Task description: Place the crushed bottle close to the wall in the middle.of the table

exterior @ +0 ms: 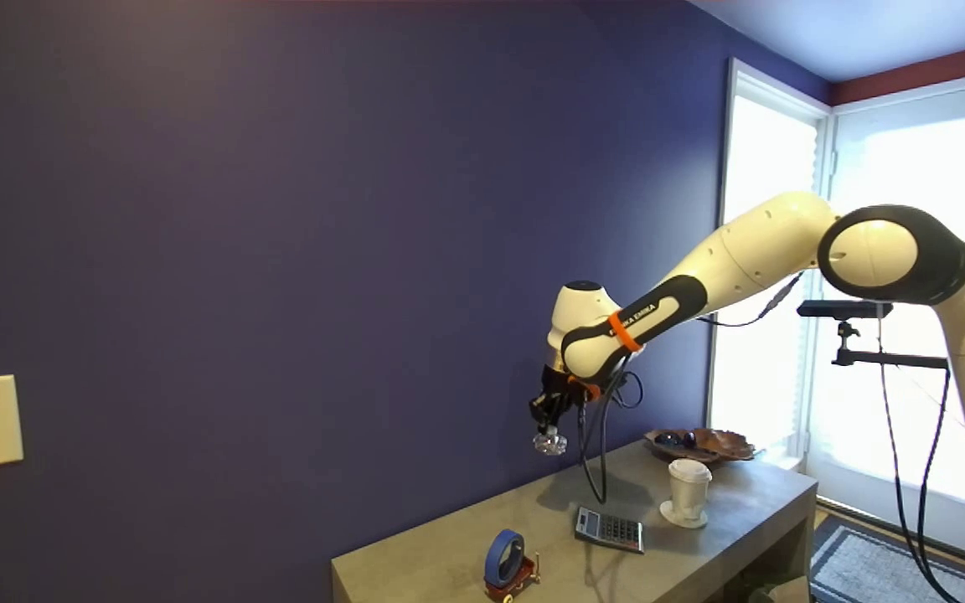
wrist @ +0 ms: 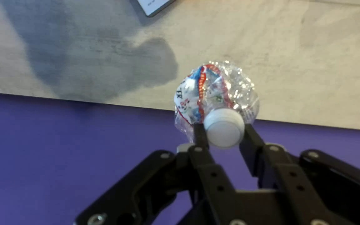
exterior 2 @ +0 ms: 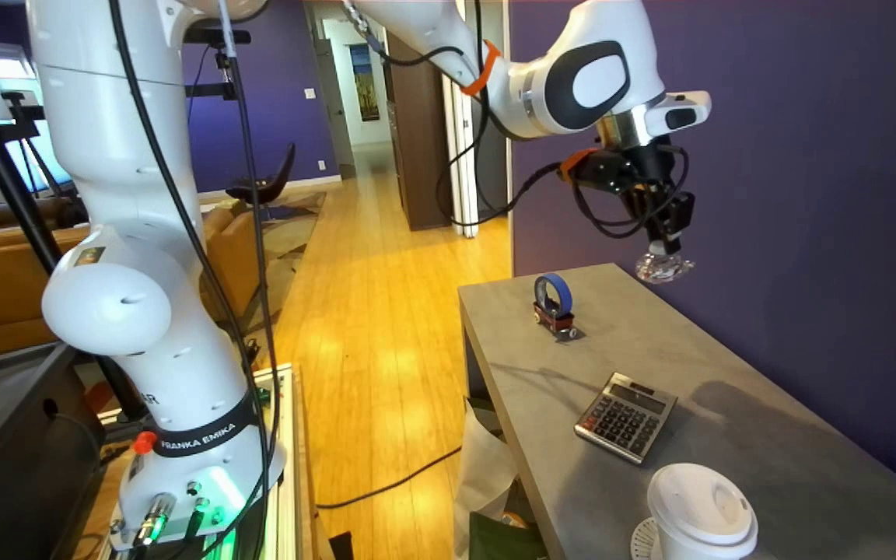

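Observation:
The crushed bottle [wrist: 214, 90] is clear plastic with a red, white and blue label and a white cap. My gripper [wrist: 223, 132] is shut on the cap, with one finger on each side. The bottle hangs cap up below the fingers. In both exterior views the bottle [exterior: 549, 443] [exterior 2: 662, 267] is in the air above the grey table [exterior: 415, 557], close to the purple wall [exterior 2: 790, 233]. In the wrist view the bottle overlaps the line between the table [wrist: 308, 68] and the wall [wrist: 73, 156].
A calculator [exterior: 608, 529] [exterior 2: 627, 416] lies mid-table. A blue tape roll [exterior: 499, 557] [exterior 2: 561, 292] stands in a small red wagon [exterior: 509, 582] [exterior 2: 549, 317]. A white lidded cup [exterior: 688, 486] [exterior 2: 701, 505] and a brown leaf-shaped bowl [exterior: 725, 444] are toward the window end. Cables hang from the arm.

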Robot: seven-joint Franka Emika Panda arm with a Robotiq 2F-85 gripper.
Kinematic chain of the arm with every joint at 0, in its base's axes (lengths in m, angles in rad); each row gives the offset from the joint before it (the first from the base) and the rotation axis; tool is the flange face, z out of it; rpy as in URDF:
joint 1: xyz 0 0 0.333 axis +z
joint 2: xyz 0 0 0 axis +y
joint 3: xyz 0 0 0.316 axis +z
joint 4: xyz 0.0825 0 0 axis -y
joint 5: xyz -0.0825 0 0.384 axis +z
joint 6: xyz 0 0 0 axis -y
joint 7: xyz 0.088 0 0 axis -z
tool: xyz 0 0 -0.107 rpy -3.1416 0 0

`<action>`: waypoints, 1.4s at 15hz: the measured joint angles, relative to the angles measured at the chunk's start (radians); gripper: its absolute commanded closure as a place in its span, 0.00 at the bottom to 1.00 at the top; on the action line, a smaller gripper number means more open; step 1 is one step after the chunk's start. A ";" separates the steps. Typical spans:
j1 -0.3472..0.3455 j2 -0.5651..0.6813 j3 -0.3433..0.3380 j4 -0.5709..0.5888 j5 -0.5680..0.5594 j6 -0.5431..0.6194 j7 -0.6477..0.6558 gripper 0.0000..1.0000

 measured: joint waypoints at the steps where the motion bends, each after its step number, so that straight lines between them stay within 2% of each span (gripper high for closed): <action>1: -0.011 0.032 -0.010 0.046 0.003 -0.011 0.020 0.92; 9: -0.074 0.304 -0.106 0.349 0.008 -0.113 0.153 0.92; 16: -0.163 0.505 -0.113 0.517 0.082 -0.140 0.137 0.92; 21: -0.222 0.614 -0.091 0.610 0.141 -0.147 0.087 0.92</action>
